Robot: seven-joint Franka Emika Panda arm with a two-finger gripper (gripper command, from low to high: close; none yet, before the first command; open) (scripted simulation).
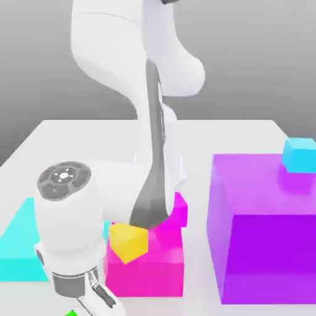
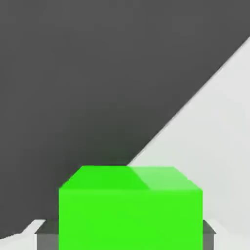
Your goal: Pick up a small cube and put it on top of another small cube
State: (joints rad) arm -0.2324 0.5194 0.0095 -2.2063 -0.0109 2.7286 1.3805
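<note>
Hand view: my jaws grip the small green cube [image 2: 131, 219] from both sides, so I should lift straight and level.

And here the green cube [image 2: 130, 217] shows a smooth, plastic-looking face; the yellow [image 1: 128, 242] and magenta [image 1: 180, 211] cubes look smooth and untextured; the big purple block [image 1: 274, 253] reads plain and even; the arm's white shell [image 1: 111, 37] looks like smooth plastic, its collar [image 1: 69, 284] metallic grey.
</note>
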